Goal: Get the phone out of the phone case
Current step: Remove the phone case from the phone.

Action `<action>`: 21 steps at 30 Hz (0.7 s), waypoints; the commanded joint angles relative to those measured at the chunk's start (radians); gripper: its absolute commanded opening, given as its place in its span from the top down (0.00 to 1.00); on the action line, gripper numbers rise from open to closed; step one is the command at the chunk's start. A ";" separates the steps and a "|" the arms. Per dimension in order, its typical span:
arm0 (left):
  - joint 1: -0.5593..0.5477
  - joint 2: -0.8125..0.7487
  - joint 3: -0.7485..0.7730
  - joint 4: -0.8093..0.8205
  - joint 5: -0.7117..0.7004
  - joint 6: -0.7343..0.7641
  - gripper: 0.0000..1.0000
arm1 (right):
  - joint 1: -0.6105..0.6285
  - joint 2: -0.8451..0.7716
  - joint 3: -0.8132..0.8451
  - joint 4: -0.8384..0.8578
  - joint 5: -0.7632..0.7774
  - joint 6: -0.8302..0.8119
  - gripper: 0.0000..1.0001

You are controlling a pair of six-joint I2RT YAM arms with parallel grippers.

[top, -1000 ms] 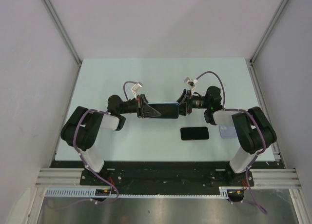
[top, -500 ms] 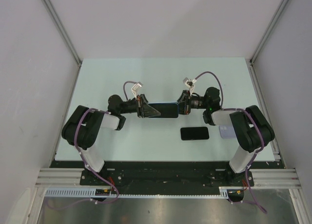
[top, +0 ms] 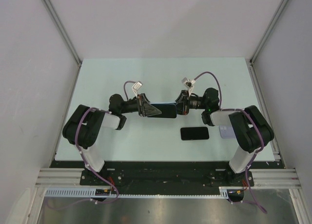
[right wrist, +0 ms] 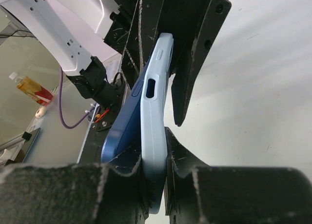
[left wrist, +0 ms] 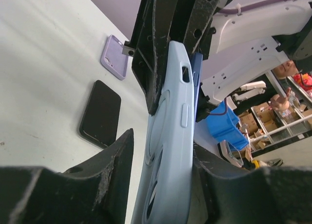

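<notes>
Hanging mid-air over the table (top: 107, 77): phone (right wrist: 124, 131) partly out of its case (top: 163, 110). Clamped hard on one end by the right gripper (top: 180, 109); left gripper (top: 152, 110) spread a bit, probably loose round the other end. Looks like a bendy, grippy case on a stiff, slick phone. Best pinched at a corner lip, then peeled.

Top camera: fixed high above and behind both arm bases, looking down over the whole table (top: 97, 77) from a distance.
Left wrist camera: rides the left arm (top: 90, 129), facing the right arm (top: 248, 129), very close to the light blue phone case (left wrist: 170, 136).
Right wrist camera: rides the right arm, facing back toward the left arm, equally close.
Shared: all three show the phone case; the top and left wrist views both show the black phone (top: 194, 133) and purple case (top: 223, 132).
</notes>
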 commanded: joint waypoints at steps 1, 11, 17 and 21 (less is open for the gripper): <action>0.001 0.005 0.047 0.315 -0.116 -0.014 0.54 | 0.039 -0.008 0.015 0.056 -0.064 -0.026 1.00; 0.012 0.005 0.053 0.315 -0.108 -0.018 0.44 | -0.003 -0.002 0.034 -0.074 0.007 -0.031 1.00; 0.024 -0.018 0.052 0.315 -0.093 0.009 0.26 | -0.016 0.004 0.067 -0.201 0.001 -0.046 1.00; 0.028 -0.034 0.044 0.315 -0.090 0.038 0.19 | -0.010 0.012 0.080 -0.250 0.010 -0.061 1.00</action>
